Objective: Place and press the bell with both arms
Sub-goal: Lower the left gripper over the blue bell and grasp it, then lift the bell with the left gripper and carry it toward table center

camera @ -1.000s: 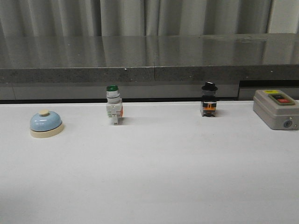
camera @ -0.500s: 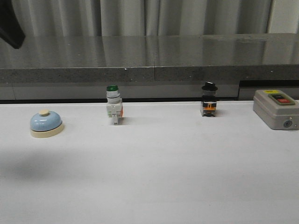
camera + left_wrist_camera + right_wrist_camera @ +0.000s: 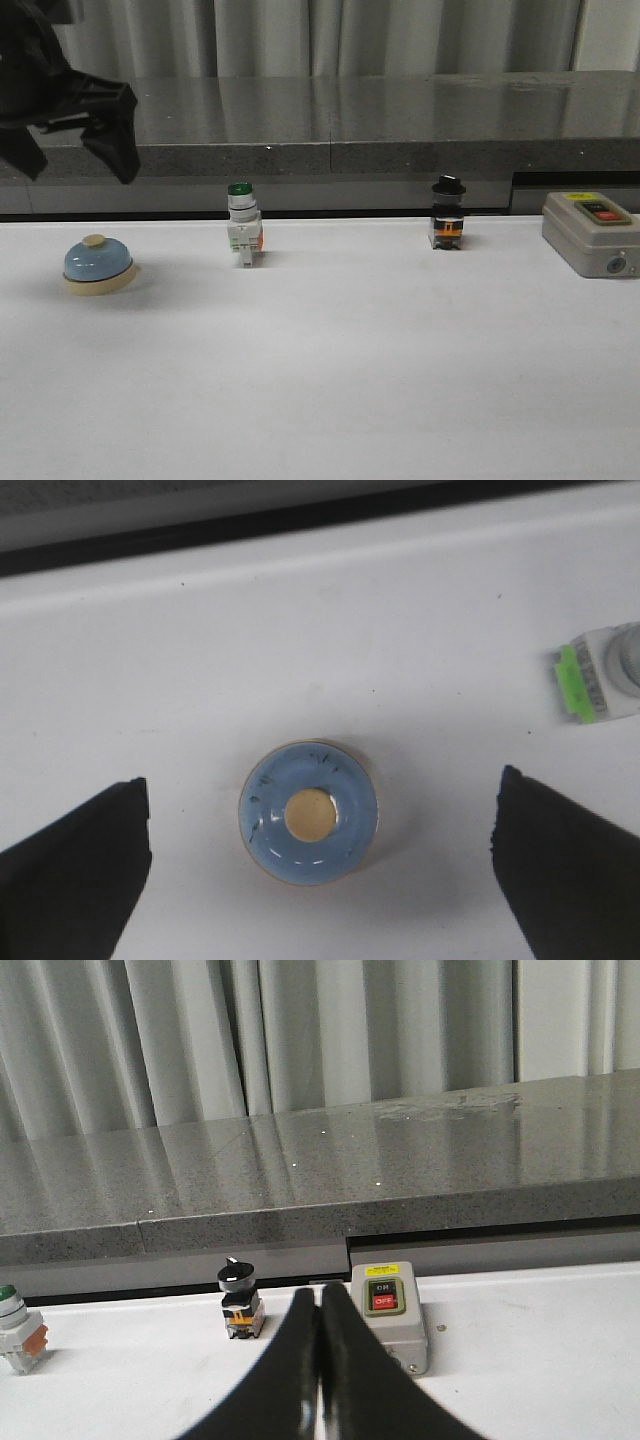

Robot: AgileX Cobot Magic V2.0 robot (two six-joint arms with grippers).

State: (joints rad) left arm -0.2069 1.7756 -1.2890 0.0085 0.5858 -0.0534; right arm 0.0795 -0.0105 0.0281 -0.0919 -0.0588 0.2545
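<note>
The bell (image 3: 98,265), with a light-blue dome, cream base and cream top button, stands on the white table at the far left. My left gripper (image 3: 78,168) hangs open above it, well clear of it. In the left wrist view the bell (image 3: 308,815) lies between the two black fingers (image 3: 75,870), and the left gripper (image 3: 320,880) is wide open and empty. My right gripper (image 3: 320,1302) is shut with nothing between its fingers. It does not show in the front view.
A green-capped white switch (image 3: 243,225), a black-knob selector switch (image 3: 448,215) and a grey box with red and green buttons (image 3: 590,233) stand along the table's back. A grey stone ledge (image 3: 330,150) runs behind them. The right wrist view shows the selector (image 3: 239,1300) and the box (image 3: 388,1325) ahead.
My left gripper has come into the front view from the upper left and moved down over the bell. Its shadow now darkens the bell. Nothing on the table has moved.
</note>
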